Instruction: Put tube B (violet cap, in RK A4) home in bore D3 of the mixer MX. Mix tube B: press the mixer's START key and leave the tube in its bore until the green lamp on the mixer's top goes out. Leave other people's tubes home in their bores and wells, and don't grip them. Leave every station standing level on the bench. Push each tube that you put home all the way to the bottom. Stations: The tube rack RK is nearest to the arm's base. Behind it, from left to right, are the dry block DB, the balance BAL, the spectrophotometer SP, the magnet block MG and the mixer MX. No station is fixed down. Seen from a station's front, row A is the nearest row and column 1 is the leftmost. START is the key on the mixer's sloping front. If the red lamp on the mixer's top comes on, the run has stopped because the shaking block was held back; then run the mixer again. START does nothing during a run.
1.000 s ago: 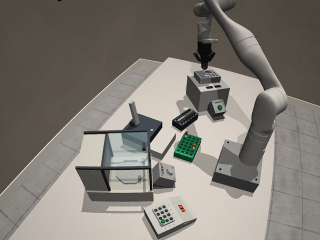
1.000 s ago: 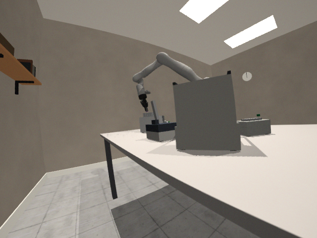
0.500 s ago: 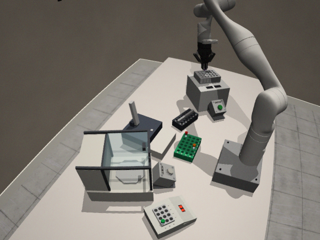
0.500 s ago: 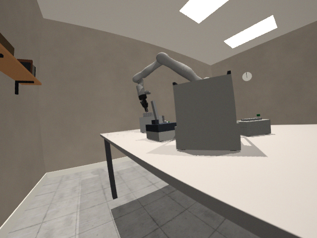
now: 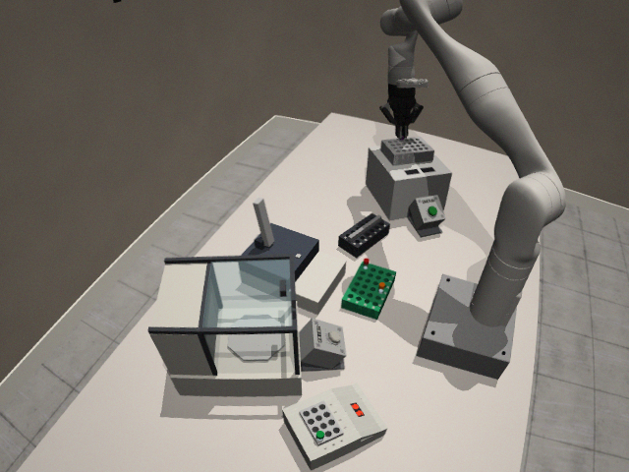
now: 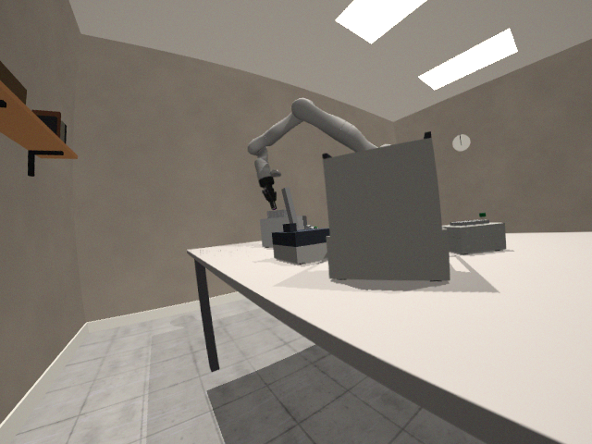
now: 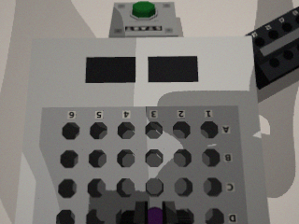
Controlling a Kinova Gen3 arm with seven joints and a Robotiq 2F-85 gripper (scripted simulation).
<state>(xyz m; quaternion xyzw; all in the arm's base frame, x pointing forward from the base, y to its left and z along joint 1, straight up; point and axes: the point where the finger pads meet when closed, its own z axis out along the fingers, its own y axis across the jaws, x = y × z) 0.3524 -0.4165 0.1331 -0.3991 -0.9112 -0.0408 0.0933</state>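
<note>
My gripper [image 5: 402,133] [image 6: 273,205] [image 7: 154,211] is shut on tube B, whose violet cap [image 7: 155,217] shows between the fingers at the bottom of the wrist view. It hangs straight down over the mixer MX [image 5: 401,189] [image 6: 265,232], just above the far row of its grey bored block [image 5: 409,150] [image 7: 51,140]. The cap lines up with column 3 in row D. I cannot tell whether the tube's foot is inside the bore. The other bores look empty. The two lamp windows [image 7: 110,69] [image 7: 173,68] on the mixer's top are dark. The green START key [image 5: 431,210] [image 7: 143,8] sits on the sloping front.
The black magnet block MG [image 5: 364,234] [image 7: 280,42] lies close to the mixer. The green rack RK [image 5: 369,294] holds a red-capped tube [image 5: 366,262] and an orange-capped tube [image 5: 381,285]. The spectrophotometer [image 5: 284,244], the glass-walled balance [image 5: 228,315] and the dry block [image 5: 335,421] stand nearer the camera.
</note>
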